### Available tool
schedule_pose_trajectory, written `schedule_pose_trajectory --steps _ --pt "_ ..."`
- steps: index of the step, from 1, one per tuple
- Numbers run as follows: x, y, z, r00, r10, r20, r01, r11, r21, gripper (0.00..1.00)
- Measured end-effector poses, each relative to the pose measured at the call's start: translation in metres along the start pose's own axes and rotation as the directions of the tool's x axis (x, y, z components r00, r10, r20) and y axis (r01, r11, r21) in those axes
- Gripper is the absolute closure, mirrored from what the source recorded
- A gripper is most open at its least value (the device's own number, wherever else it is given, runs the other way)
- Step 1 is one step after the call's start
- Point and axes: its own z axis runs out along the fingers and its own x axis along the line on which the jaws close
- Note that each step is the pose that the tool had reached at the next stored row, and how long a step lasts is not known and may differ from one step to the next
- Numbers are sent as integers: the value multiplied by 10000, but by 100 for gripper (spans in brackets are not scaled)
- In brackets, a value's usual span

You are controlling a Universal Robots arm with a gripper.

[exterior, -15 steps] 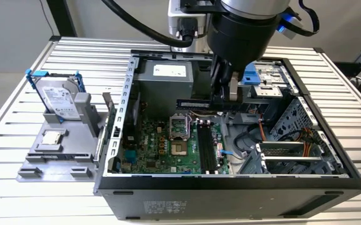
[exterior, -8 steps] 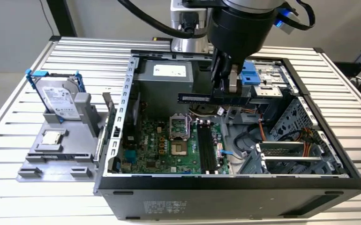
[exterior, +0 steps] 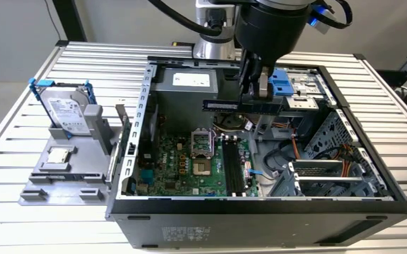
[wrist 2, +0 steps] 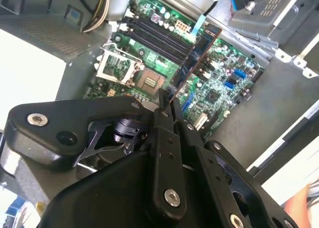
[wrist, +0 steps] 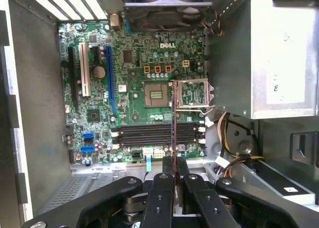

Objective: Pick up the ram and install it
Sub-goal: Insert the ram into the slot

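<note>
The claw (exterior: 255, 94) is clenched on the ram (exterior: 242, 106), holding it level in the air over the open computer case (exterior: 147, 106) on the bench (exterior: 6, 227), close to a white printed label (exterior: 191, 79) on the power supply. In the first wrist view the ram is a thin edge-on line lying crosswise to the black memory slots (wrist: 149, 134). The second wrist view shows its flat face.

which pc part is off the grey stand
The ram, clamped in the gripper above the open case; the hard drive and processor chip sit on the stand.
</note>
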Motion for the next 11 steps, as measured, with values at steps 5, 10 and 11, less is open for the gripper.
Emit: schedule_pose_trajectory --steps 5,10,11 --pt "-77 -77 10 10000 -1 -1 1 10000 0 100" --pt "-128 -173 19 10000 0 -1 0 10000 -1 100" --pt "-128 -186 21 10000 19 -2 -19 10000 1 100"
